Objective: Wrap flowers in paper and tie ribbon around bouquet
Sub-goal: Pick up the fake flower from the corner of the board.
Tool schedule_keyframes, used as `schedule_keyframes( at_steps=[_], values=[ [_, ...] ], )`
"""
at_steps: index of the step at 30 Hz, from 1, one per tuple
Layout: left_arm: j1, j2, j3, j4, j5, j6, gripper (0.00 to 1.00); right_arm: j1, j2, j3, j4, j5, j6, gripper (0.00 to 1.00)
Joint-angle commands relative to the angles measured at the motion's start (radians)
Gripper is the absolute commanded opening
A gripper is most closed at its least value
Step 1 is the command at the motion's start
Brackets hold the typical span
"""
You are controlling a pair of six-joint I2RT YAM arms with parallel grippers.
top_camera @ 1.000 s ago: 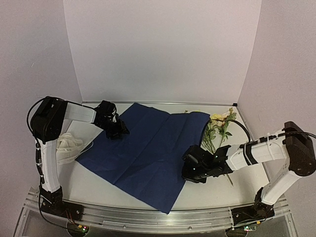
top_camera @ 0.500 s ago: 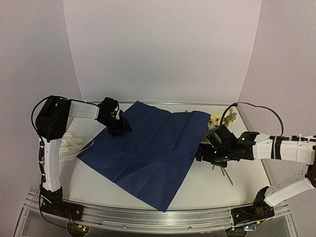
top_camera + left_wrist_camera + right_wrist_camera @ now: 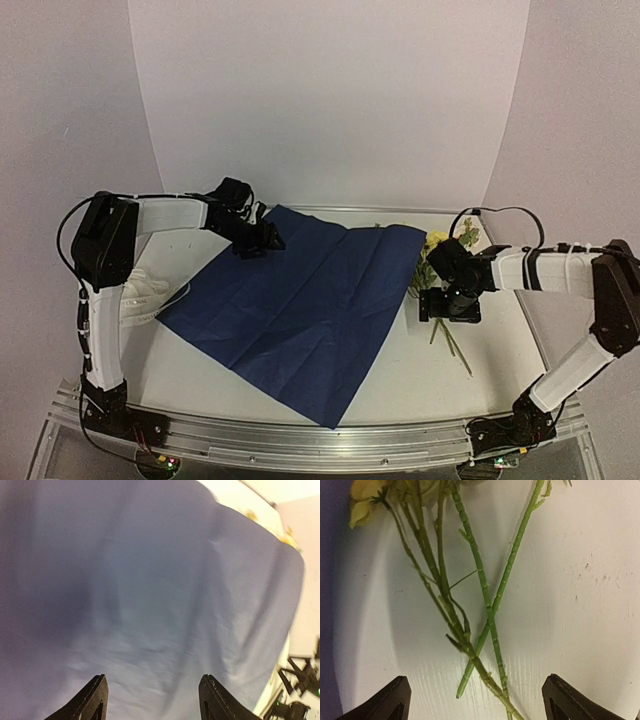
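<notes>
Right wrist view: the flowers [image 3: 485, 610] lie on the surface [image 3: 590, 605] just beside the paper [image 3: 300, 300], stems beneath my right gripper [image 3: 475, 695]. It has just swung over, wide open and empty, so I judge pickup comes next. My left gripper [image 3: 155, 695] hovers open over the paper, holding nothing.

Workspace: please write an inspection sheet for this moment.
Surface: white table, small dark specks.
Job's things: paper spread, navy face up; flowers lying beside its right edge; ribbon heaped at left.
Clutter: nothing seen.
End effectors: left end effector open over the paper's far corner; right end effector open above the stems; nothing held.
Cables: black cable loops over the right arm.
Surroundings: white walls on three sides; metal rail in front.
</notes>
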Motion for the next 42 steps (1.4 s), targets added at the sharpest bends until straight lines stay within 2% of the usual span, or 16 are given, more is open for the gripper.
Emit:
schedule_keyframes(
  at_steps=[1, 8, 16, 20, 24, 26, 28, 35, 42],
  values=[
    [-0.116, -0.127, -0.023, 0.026, 0.005, -0.035, 0.65, -0.028, 0.112, 0.124, -0.031, -0.036, -0.042, 0.91],
    [-0.200, -0.168, -0.103, 0.083, 0.048, -0.076, 0.64, -0.092, 0.235, 0.220, -0.063, -0.040, 0.007, 0.71],
    [-0.261, -0.150, -0.119, 0.109, 0.074, -0.093, 0.63, -0.132, 0.320, 0.246, -0.089, -0.094, 0.060, 0.67],
    [-0.282, -0.125, -0.114, 0.117, 0.087, -0.105, 0.61, -0.132, 0.357, 0.264, -0.109, -0.093, 0.100, 0.56],
    [-0.295, -0.093, -0.105, 0.113, 0.084, -0.105, 0.60, -0.132, 0.376, 0.264, -0.127, -0.066, 0.134, 0.33],
    [-0.299, -0.070, -0.099, 0.111, 0.081, -0.102, 0.60, -0.132, 0.378, 0.255, -0.132, -0.051, 0.150, 0.14],
    [-0.308, -0.045, -0.088, 0.105, 0.079, -0.094, 0.60, -0.132, 0.361, 0.241, -0.141, -0.019, 0.159, 0.00],
    [-0.356, 0.062, -0.036, 0.081, 0.056, -0.061, 0.59, -0.132, 0.170, 0.214, -0.226, 0.134, 0.139, 0.00],
    [-0.394, 0.176, 0.052, 0.016, 0.032, -0.027, 0.59, -0.132, -0.008, 0.295, -0.337, 0.186, 0.071, 0.00]
  ],
)
